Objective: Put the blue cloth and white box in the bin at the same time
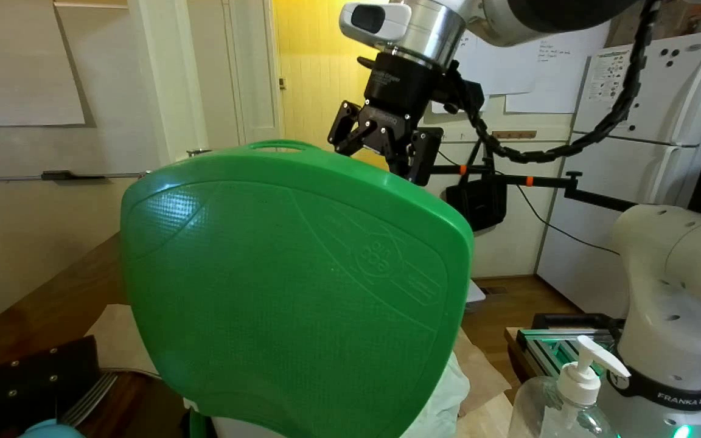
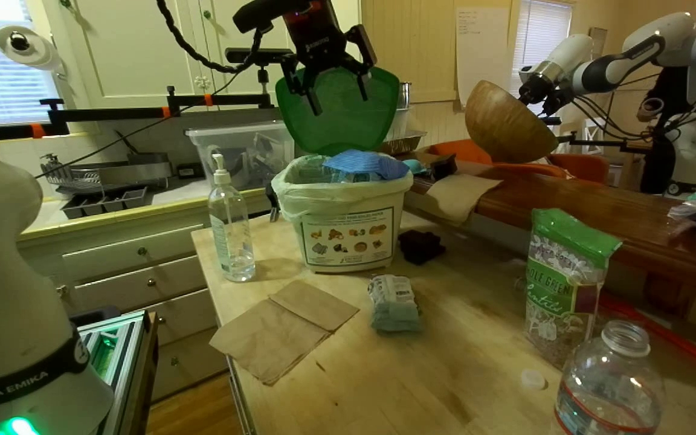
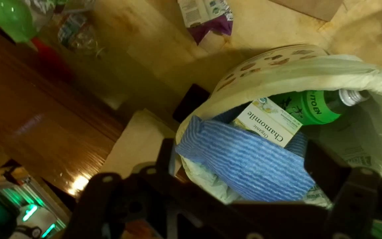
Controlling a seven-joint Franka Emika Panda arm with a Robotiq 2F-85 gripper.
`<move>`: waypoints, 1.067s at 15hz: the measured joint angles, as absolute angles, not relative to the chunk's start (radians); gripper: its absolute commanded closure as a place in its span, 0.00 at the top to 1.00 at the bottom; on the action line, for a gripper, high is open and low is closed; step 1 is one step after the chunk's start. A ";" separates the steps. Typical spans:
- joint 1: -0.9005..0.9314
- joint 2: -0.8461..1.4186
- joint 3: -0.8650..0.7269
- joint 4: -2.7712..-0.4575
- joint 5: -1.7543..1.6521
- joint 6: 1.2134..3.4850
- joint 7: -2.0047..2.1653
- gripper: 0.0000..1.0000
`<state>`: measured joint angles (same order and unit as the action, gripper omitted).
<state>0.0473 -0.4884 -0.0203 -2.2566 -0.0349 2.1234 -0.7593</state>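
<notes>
The blue cloth (image 3: 244, 159), striped, lies in the bin (image 3: 277, 78), draped over its rim on one side. Beside it, partly on a fold of the cloth, rests the white box (image 3: 267, 122) lettered Chamomile. In an exterior view the bin (image 2: 348, 196) stands on the table with the cloth (image 2: 360, 163) showing at its top; the box is hidden there. My gripper (image 2: 340, 104) hangs above the bin, open, its fingers apart and nothing between them. The raised green lid (image 1: 289, 286) hides the bin's inside in an exterior view.
A green bottle (image 3: 317, 108) lies inside the bin. Around it on the table are a pump bottle (image 2: 230, 229), brown paper (image 2: 281, 329), a small packet (image 2: 395, 302), a lentils bag (image 2: 565, 290) and a clear bottle (image 2: 608, 386). Another arm holds a wooden bowl (image 2: 505, 124).
</notes>
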 measured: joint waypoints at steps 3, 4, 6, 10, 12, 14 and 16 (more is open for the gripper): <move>0.033 -0.504 -0.045 -2.255 -0.035 2.077 -0.638 1.00; 0.027 -0.508 -0.056 -2.259 -0.035 2.073 -0.599 1.00; 0.011 -0.519 -0.078 -2.280 -0.035 2.068 -0.526 1.00; -0.027 -0.554 -0.114 -2.356 -0.035 2.031 -0.389 1.00; -0.048 -0.572 -0.121 -2.397 -0.034 2.004 -0.321 1.00; -0.062 -0.586 -0.127 -2.435 -0.031 1.991 -0.270 1.00; -0.070 -0.598 -0.133 -2.465 -0.030 1.990 -0.235 1.00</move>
<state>-0.0699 -0.5976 -0.1335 -2.4650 -0.0296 1.9900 -0.2347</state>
